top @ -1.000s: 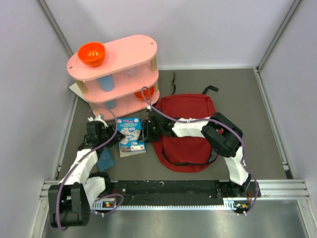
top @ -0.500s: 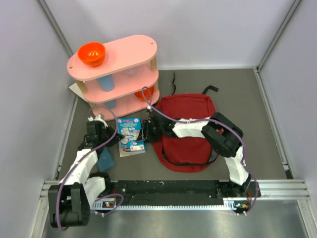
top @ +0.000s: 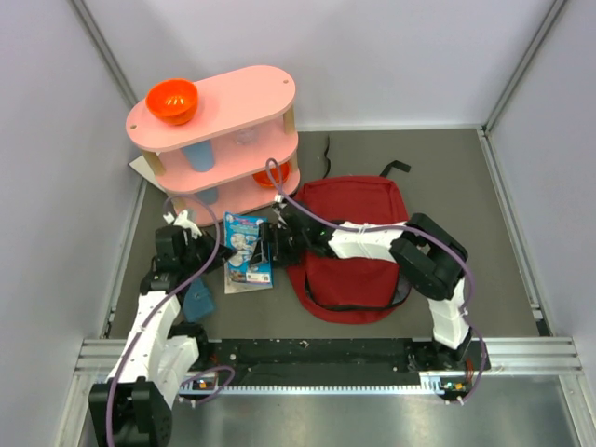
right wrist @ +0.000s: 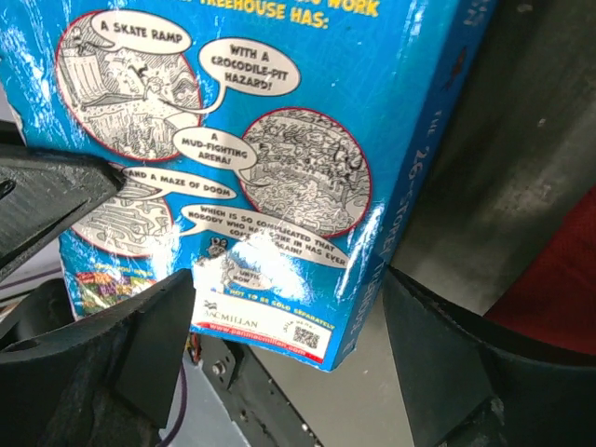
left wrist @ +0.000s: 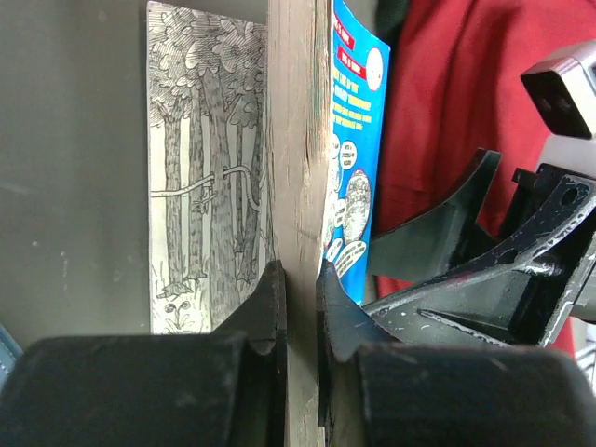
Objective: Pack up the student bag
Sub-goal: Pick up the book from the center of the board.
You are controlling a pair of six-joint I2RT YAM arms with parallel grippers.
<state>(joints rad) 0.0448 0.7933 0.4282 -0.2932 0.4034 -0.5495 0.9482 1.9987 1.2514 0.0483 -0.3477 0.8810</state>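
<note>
The dark red student bag (top: 358, 256) lies flat right of centre and shows at the right in the left wrist view (left wrist: 447, 102). A blue-covered book (top: 246, 247) is tilted up at one edge just left of the bag. My left gripper (top: 217, 251) is shut on the book's page edge (left wrist: 300, 186); its blue cover (left wrist: 358, 140) faces the bag. My right gripper (top: 277, 244) is open at the book's other side. In the right wrist view the book's back cover (right wrist: 233, 158) has its lower corner between the spread fingers (right wrist: 149, 345), with a gap at the right finger.
A sheet or book with a black-and-white forest drawing (left wrist: 205, 186) lies under the blue book (top: 244, 283). A pink three-tier shelf (top: 233, 107) with an orange bowl (top: 172, 101) stands at the back left. A small blue item (top: 198, 300) lies by the left arm.
The blue book has been tipped up at the edge in my left gripper. Both grippers have risen slightly with it.
</note>
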